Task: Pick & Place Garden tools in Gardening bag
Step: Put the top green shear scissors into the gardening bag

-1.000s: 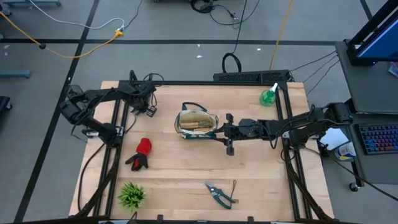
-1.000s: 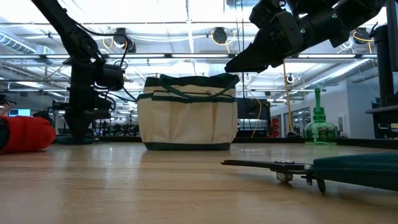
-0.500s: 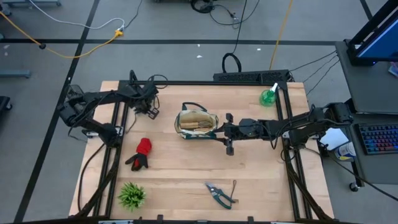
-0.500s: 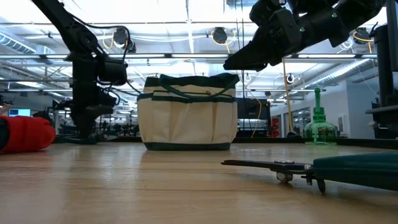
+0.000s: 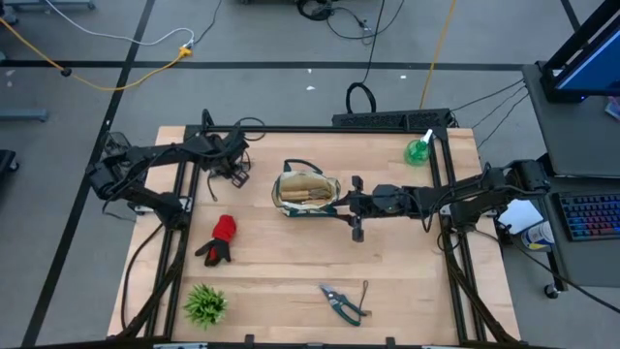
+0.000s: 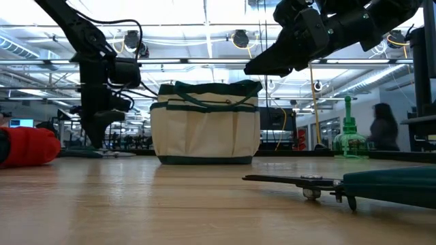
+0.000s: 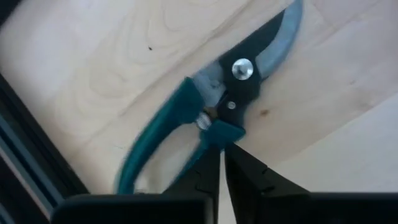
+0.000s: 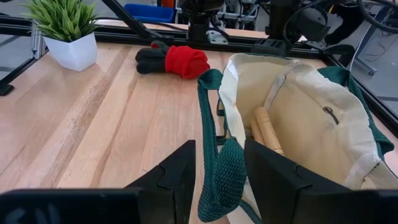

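Note:
The cream gardening bag (image 5: pixel 307 192) with green trim stands upright at the table's middle (image 6: pixel 204 122); wooden tool handles (image 8: pixel 267 132) lie inside it. My right gripper (image 5: pixel 341 202) is at the bag's right rim, shut on its green handle. My left gripper (image 5: pixel 235 175) is left of the bag, shut above teal-handled pruners (image 7: pixel 211 115). A second pair of pruners (image 5: pixel 341 301) lies near the front edge. The red-and-black glove (image 5: pixel 221 239) lies at the left. The green spray bottle (image 5: pixel 419 148) stands at the far right corner. My left gripper has its two shut fingers above the pruners' lower handle just behind the pivot (image 7: pixel 219 132). The fingers point down at the table. Blade and teal grip stick out to either side; whether the pruners are clear of the table I cannot tell. My right gripper has the bag's green webbing handle (image 8: pixel 219 168) between its two fingers, coming level from the table's right side. The strap runs up from the bag's rim into the gap. The bag stays standing on the table.
A spiky green plant in a white pot (image 5: pixel 205 303) stands at the front left corner. Black frame rails (image 5: pixel 184 194) run along the table's left and right sides. A person (image 6: pixel 383 126) stands in the room beyond the table.
My left gripper has gone toward the table's right edge, toward the bag. My right gripper and the bag have kept still.

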